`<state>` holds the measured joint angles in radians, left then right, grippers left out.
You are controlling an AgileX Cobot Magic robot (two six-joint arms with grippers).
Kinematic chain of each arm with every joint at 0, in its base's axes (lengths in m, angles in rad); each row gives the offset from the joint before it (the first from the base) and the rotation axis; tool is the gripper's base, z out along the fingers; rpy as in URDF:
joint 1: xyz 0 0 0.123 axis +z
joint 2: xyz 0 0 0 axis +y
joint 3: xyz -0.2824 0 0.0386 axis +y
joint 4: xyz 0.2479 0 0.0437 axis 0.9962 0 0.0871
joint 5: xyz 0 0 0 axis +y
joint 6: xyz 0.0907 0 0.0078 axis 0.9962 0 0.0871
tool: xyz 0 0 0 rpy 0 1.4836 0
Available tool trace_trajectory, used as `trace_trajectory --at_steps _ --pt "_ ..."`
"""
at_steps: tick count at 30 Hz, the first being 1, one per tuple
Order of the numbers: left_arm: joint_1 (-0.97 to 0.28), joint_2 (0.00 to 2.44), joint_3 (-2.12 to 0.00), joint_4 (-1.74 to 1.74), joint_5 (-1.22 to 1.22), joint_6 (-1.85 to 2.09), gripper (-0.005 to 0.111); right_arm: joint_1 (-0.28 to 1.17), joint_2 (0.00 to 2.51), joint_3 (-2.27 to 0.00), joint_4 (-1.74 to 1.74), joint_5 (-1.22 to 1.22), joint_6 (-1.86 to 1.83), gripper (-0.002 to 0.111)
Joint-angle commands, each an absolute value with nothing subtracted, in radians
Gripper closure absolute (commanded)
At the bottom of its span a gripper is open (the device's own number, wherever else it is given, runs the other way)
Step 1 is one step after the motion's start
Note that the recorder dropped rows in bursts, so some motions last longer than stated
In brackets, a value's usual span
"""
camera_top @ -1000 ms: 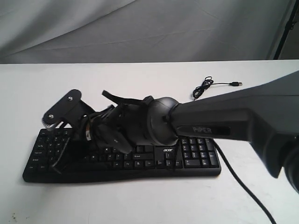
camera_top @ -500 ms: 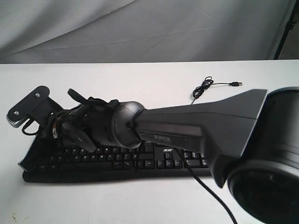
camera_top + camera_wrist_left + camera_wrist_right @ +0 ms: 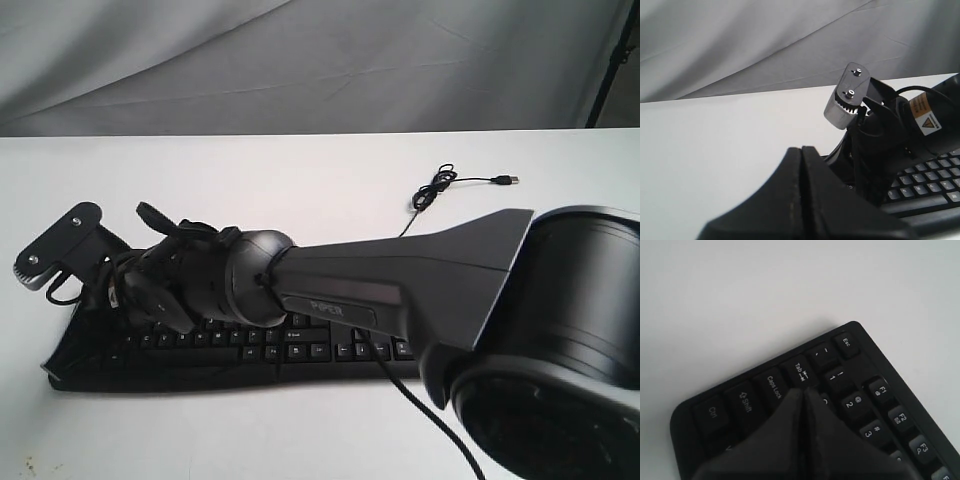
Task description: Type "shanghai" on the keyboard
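The black keyboard (image 3: pixel 300 349) lies on the white table, with most of its left half hidden under my right arm (image 3: pixel 250 278), which reaches across to that end. In the right wrist view my right gripper (image 3: pixel 804 392) is shut and empty. Its tips sit over the keyboard (image 3: pixel 857 403) where Tab, Caps Lock and the Q row meet; I cannot tell whether they touch a key. My left gripper (image 3: pixel 801 148) is shut on nothing, off the keyboard's (image 3: pixel 926 186) left end and facing the right wrist (image 3: pixel 880 140).
The keyboard's thin USB cable (image 3: pixel 436 186) lies coiled behind it at the right, its plug (image 3: pixel 508 180) on the table. The right arm's big joint (image 3: pixel 560 350) fills the front right. A grey cloth backdrop (image 3: pixel 300 60) hangs behind the table.
My right arm has moved a little further left over the keyboard's left part, to its left end, and in the last half second it sank slightly.
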<state>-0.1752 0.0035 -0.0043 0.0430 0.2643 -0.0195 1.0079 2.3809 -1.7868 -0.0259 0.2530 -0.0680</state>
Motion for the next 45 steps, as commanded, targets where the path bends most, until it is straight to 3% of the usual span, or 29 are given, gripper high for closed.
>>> trace_trajectory --at_steps 1,45 --pt "-0.179 0.0 0.0 0.048 0.261 -0.022 0.107 1.009 2.38 -1.794 -0.016 0.253 -0.105 0.108" --pt "-0.179 0.0 0.0 0.048 0.261 -0.022 0.107 0.999 2.42 -1.794 -0.006 0.222 -0.137 0.108"
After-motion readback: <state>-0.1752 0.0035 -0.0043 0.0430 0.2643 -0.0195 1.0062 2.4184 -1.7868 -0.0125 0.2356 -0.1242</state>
